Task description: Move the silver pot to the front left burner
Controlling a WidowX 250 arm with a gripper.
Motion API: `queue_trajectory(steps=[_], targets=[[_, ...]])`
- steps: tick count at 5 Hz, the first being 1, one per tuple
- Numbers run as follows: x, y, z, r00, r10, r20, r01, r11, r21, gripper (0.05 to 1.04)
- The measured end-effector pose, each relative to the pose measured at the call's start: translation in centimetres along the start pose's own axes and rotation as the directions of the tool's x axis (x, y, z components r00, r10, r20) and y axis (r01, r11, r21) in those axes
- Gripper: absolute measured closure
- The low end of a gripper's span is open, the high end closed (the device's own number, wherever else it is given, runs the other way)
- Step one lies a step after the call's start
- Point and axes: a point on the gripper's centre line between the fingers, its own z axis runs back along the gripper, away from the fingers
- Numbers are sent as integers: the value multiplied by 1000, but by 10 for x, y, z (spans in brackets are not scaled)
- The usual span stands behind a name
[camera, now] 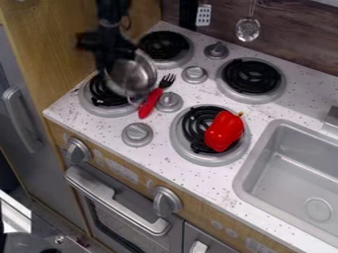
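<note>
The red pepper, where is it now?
In the camera view, the red pepper sits on the front right burner, just left of the sink.

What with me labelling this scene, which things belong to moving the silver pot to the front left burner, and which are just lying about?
Part of the job:
- silver pot
- front left burner, partly under the pot in this view
- black gripper, at the pot

Just lying about:
- red pepper, on the front right burner
- fork with red handle
</note>
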Motion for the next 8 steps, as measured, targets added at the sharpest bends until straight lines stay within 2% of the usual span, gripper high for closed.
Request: queue_trajectory(steps=[1, 2, 3, 4, 5, 6, 7, 8], targets=[[-8, 3, -2, 1000, 4, -19, -4, 1000, 8, 1013], [-4, 4, -2, 1000, 7, 6, -7, 1000, 12, 988], [0, 5, -3, 999, 14, 35, -15, 1000, 17, 826], [21, 10, 40, 987, -58, 150, 49, 997, 63, 551], [24, -5, 74, 971, -115, 210, 110, 993, 34, 241], [9, -16, 86, 971, -160, 179, 169, 985, -36, 79], [-16, -34, 90, 968, -215, 127, 229, 968, -104, 85], [-47, -56, 79, 937, -346, 51, 350, 927, -133, 85]])
